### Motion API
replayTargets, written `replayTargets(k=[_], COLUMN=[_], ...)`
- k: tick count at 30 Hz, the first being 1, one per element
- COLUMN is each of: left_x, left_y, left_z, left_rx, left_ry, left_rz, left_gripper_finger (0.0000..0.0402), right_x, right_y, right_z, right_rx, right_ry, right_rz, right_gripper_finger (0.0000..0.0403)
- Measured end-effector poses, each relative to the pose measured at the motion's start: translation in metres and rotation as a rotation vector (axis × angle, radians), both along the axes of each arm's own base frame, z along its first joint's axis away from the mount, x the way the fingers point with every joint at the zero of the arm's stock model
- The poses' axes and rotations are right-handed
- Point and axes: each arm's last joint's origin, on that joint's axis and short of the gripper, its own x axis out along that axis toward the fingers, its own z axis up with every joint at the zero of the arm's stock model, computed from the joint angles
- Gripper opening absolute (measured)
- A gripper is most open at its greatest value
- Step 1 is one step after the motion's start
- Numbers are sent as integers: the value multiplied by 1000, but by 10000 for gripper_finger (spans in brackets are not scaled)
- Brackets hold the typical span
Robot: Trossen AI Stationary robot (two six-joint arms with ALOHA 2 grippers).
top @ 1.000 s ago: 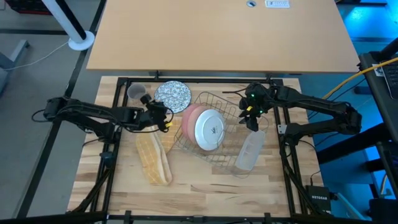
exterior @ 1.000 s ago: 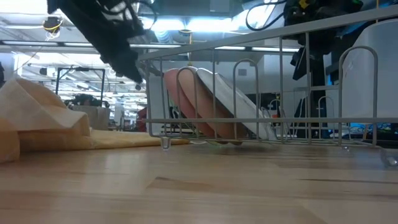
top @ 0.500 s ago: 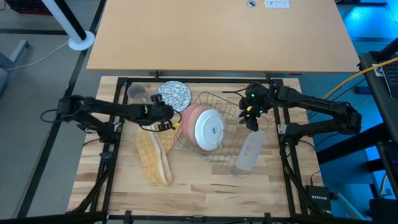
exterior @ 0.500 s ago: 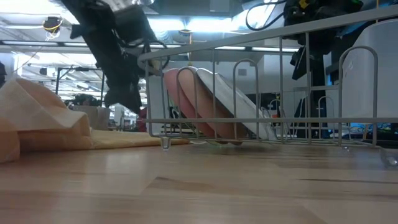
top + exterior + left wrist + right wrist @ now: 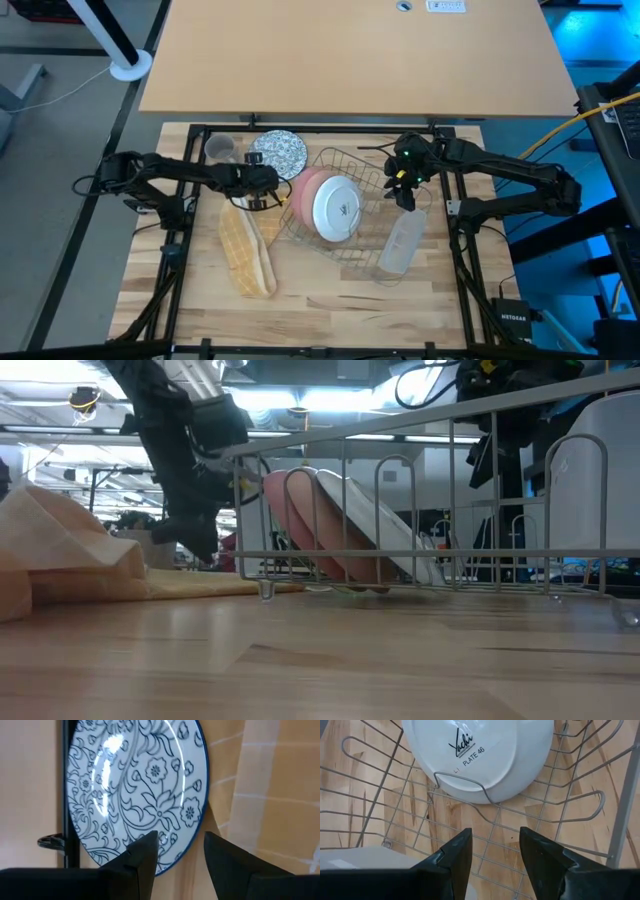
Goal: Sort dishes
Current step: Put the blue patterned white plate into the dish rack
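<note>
A blue-and-white patterned plate [image 5: 278, 153] lies flat on the table at the far left; it fills the left wrist view [image 5: 135, 790]. My left gripper [image 5: 266, 180] is open low at the plate's near rim [image 5: 172, 862], one finger over the plate and one beside it [image 5: 177, 840]. A pink dish [image 5: 306, 188] and a white plate [image 5: 337, 208] stand on edge, leaning in a wire rack [image 5: 350, 160]. My right gripper [image 5: 404, 195] hangs open above the rack's right side, empty [image 5: 495, 840]. A small greyish cup [image 5: 218, 150] stands far left. I see no green bowl.
A yellow checked cloth [image 5: 247, 255] lies bunched left of the rack, near my left gripper. A clear oblong tray [image 5: 400, 245] lies at the rack's near right corner. The rack's wires [image 5: 470, 810] run right under my right gripper. Bare wood [image 5: 340, 300] lies along the near edge.
My left gripper has gone down and a little toward the table's right, to the near rim of the patterned plate, its arm stretching out. Most of the drop came in the first half second. The dishes and my right arm have kept still.
</note>
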Motion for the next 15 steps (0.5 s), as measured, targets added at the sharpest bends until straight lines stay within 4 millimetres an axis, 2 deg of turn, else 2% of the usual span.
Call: replayTargets(k=[8, 15], left_x=[-1, 2], left_y=[9, 13], left_z=[-5, -21], left_rx=[-37, -60], left_ry=[35, 112], left_rz=[-24, -59], left_gripper_finger=[149, 149], right_x=[0, 0], right_y=[0, 0], right_z=[0, 0], right_rx=[0, 0], right_ry=[0, 0], right_rz=[0, 0], right_gripper_finger=[169, 169])
